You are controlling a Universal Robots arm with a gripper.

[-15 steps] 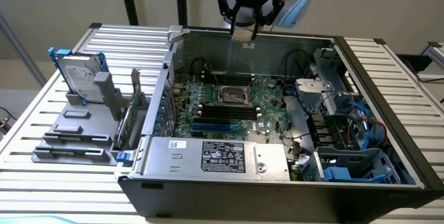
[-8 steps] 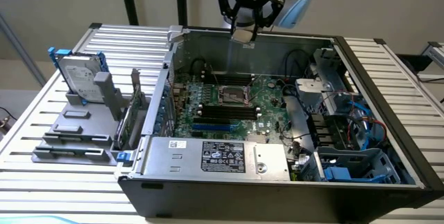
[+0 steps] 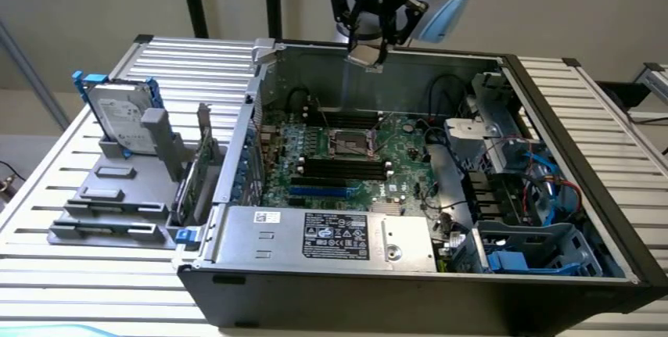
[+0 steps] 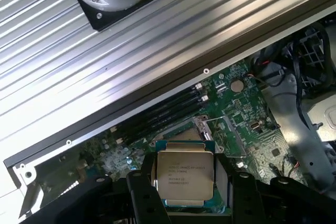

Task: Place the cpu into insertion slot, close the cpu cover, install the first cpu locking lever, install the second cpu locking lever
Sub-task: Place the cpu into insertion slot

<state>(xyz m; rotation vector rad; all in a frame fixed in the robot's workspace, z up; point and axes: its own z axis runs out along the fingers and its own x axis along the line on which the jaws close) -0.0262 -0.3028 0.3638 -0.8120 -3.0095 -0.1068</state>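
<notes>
Gripper (image 4: 184, 182) grasps cpu (image 4: 185, 174) by its edges for a flat drop; I hold it well above insertion slot (image 3: 353, 143) on mobo (image 3: 409, 157).

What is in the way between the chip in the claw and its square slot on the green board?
Nothing visible. The claw holds the cpu in the air above the open case, and the insertion slot lies on the green board below, with open space between them.
</notes>
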